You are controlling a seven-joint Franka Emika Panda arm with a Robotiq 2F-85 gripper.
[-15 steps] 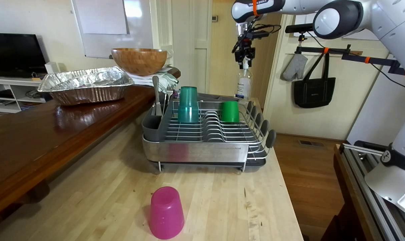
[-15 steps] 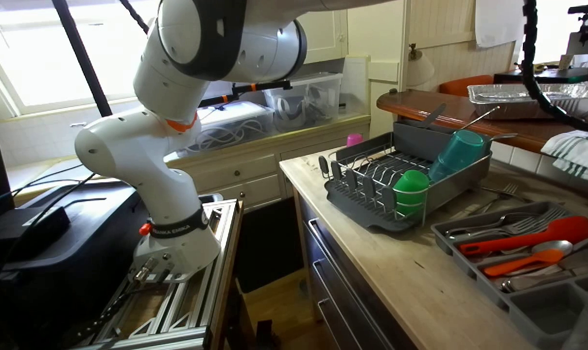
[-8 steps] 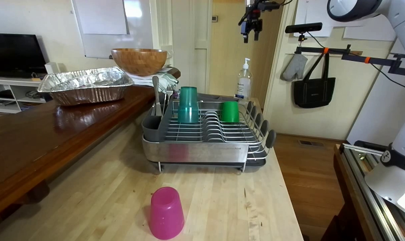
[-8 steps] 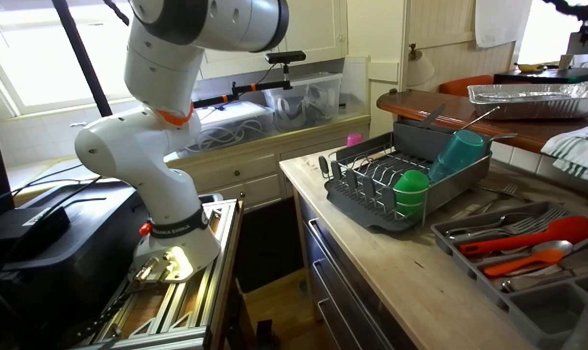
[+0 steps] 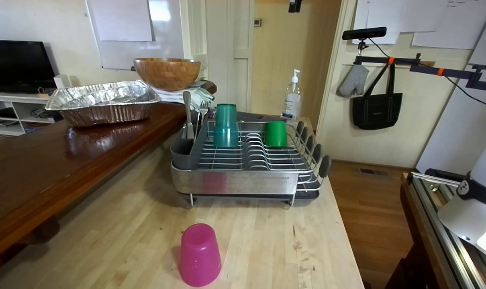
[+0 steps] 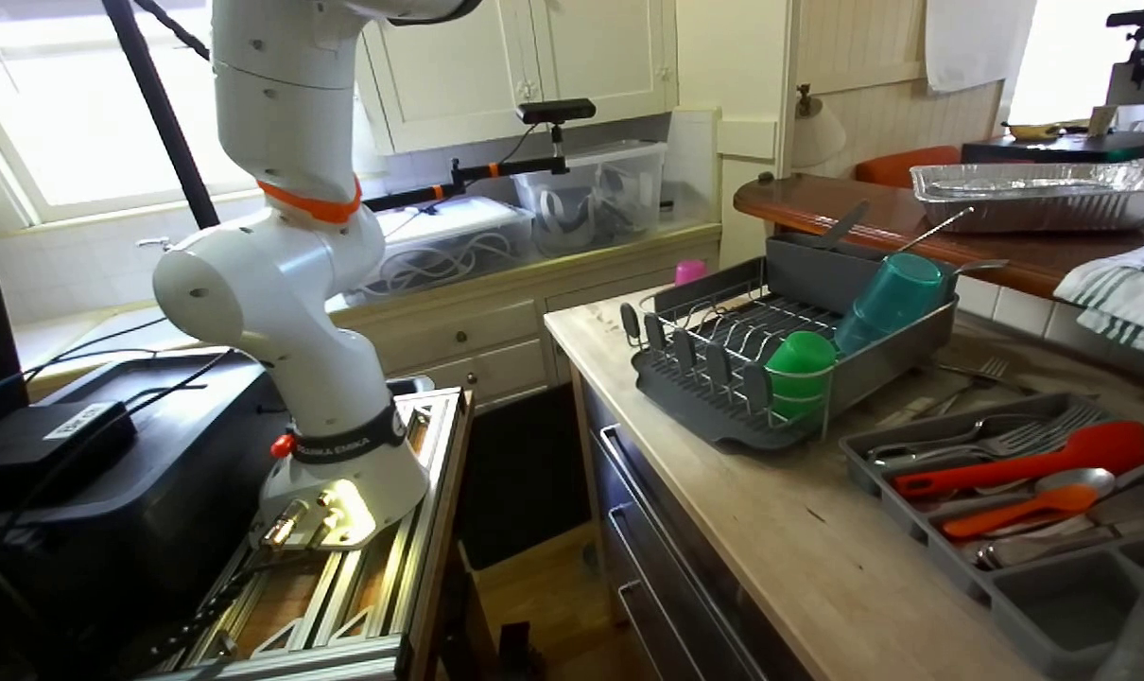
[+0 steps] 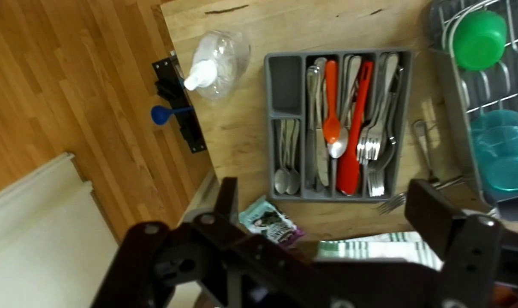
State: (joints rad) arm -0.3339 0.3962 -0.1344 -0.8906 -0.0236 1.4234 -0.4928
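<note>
My gripper [image 7: 325, 199] stands wide open in the wrist view, with nothing between its fingers [image 7: 228, 192]. It hovers high over the wooden counter. In an exterior view only a dark tip of the gripper [image 5: 295, 5] shows at the top edge. Below it, a clear pump bottle [image 5: 293, 102] with a white label stands upright at the counter's far end. Seen from above, the bottle [image 7: 231, 60] is near the counter edge, apart from the gripper. Beside it lies a grey cutlery tray [image 7: 284, 115] with spoons, forks, knives, an orange spoon [image 7: 332, 128] and a red spatula [image 7: 349, 171].
A dish rack [image 5: 235, 182] holds a green cup [image 5: 276, 133] and teal cups [image 5: 225, 126]. An upside-down pink cup [image 5: 200, 255] stands in front. A foil tray [image 5: 106, 110] and a wooden bowl [image 5: 167, 74] are on the raised bar. A snack packet [image 7: 271, 222] lies near the tray.
A second ago my gripper was at the bottle's pump top. Its fingers have opened wider and it has risen almost out of the exterior view. The bottle stays standing where it was.
</note>
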